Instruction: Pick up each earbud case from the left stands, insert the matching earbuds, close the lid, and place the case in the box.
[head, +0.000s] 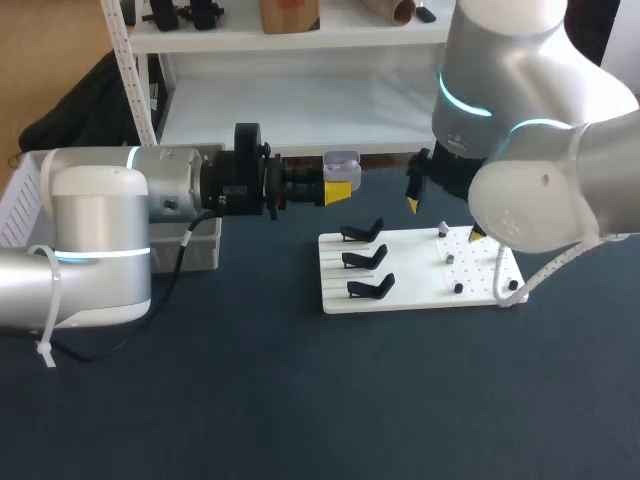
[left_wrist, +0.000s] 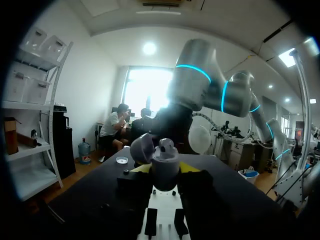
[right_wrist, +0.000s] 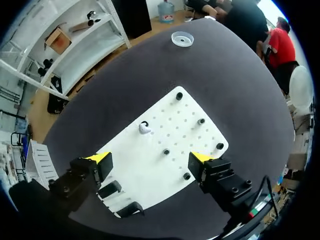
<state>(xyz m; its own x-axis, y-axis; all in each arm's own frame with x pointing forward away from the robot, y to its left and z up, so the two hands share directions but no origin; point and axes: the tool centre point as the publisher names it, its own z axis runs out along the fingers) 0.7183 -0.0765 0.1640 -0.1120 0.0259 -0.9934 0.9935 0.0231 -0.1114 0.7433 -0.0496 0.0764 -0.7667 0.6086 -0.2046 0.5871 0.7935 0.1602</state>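
- Head view: my left gripper (head: 338, 182) is clamped on the earbud case (head: 341, 163) and holds it in the air, off the table (head: 250, 400), behind the far left corner of the white board (head: 400, 290).
- Head view: the three black stands (head: 364, 258) on the left part of the board carry nothing.
- Head view: my right gripper (head: 445, 218) hangs over the right part of the board with its fingers apart and nothing between them. The box (head: 197, 250) stands on the table's left side, partly behind my left arm.
- Left wrist view: the earbud case (left_wrist: 165, 164) sits upright between my yellow fingertips (left_wrist: 192, 167), gripped from both sides. Its lid (left_wrist: 141, 146) is swung open to one side. I cannot tell what is inside the case.
- Left wrist view: the white board (left_wrist: 161, 220) lies under the left gripper (left_wrist: 166, 170).
- Right wrist view: the right gripper (right_wrist: 150, 158) is spread wide above the white board (right_wrist: 170, 137) and touches nothing.
- Right wrist view: one white earbud (right_wrist: 145, 129) rests on the board ahead of the fingers, among the black pegs (right_wrist: 201, 121). Two stands (right_wrist: 110, 189) show beside one fingertip. The box (right_wrist: 40, 161) lies beyond them.
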